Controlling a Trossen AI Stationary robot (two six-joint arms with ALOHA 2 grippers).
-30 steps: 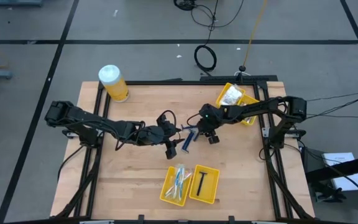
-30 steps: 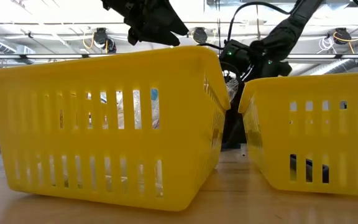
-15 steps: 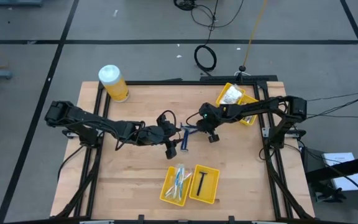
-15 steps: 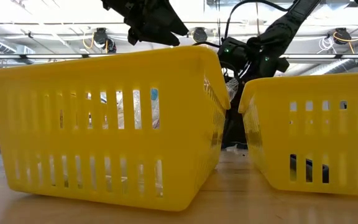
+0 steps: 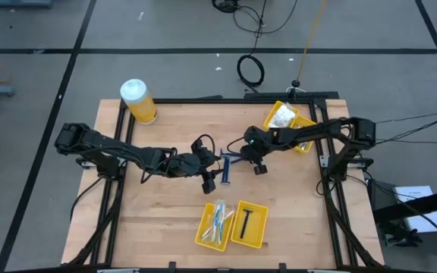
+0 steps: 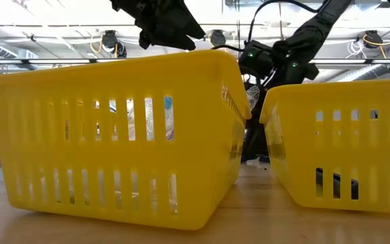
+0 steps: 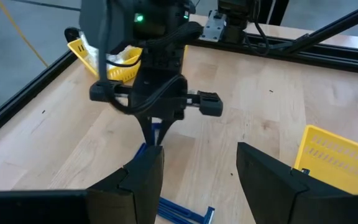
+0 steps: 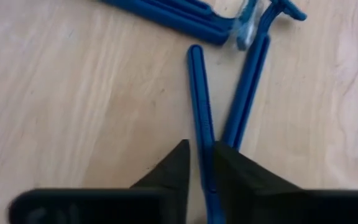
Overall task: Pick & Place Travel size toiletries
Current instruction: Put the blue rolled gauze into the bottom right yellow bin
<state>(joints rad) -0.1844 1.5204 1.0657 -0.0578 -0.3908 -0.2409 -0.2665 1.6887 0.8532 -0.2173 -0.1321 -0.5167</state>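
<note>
Several dark blue razors lie on the wooden table between my two grippers, and the right wrist view shows them close up. My right gripper slants down onto them from the right, shut on one razor's handle. A second razor lies right beside that one. My left gripper hovers open just left of the razors, its fingers apart with nothing between them. The left wrist view shows my right gripper over a razor. My right gripper pinches one blue razor's straight handle between its two fingers, and the handle runs out forward between them. The fingers come slanting down from the table's right side. I cannot tell whether the razor's far end is lifted off the wood.
Two separate yellow bins stand side by side near the front edge, with thin sticks in the left one and a dark razor in the right. Another yellow bin holding clear packets is at the far right. A yellow jar stands at the far left.
My right gripper has stayed over the razors, only tipping slightly. One razor that lay slanted beside it now lies straight front to back.
</note>
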